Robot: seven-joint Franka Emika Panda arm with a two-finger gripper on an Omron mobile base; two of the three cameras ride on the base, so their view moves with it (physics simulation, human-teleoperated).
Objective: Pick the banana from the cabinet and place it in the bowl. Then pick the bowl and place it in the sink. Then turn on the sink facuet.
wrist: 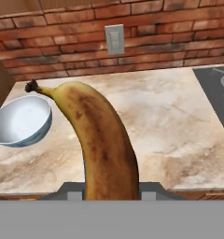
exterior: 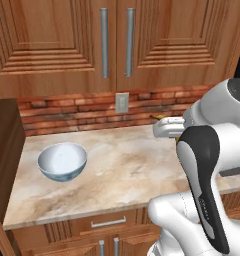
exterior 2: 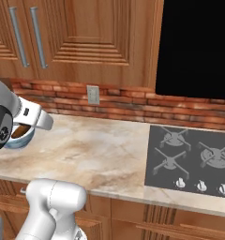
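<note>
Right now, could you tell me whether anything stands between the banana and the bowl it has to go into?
Nothing visible does. The claw holds the banana above the counter, and the bowl sits open and empty to its left in the hand view, with only bare counter between them.

The banana (wrist: pixel 104 144) is shown with a matt, dull yellow skin heavily mottled with brown. The bowl (exterior: pixel 62 161) is rendered smooth and glazed, like ceramic, white inside and blue-patterned outside. The counter (exterior: pixel 127 170) is finished as polished beige marbled stone. The cabinet doors (exterior: pixel 57 40) are given as grooved, satin wood grain with brushed metal bar handles (exterior: pixel 104 42). The backsplash (wrist: pixel 146 37) is made of rough red brick. The stovetop (exterior 2: pixel 194 159) is finished in matt dark grey.
</note>
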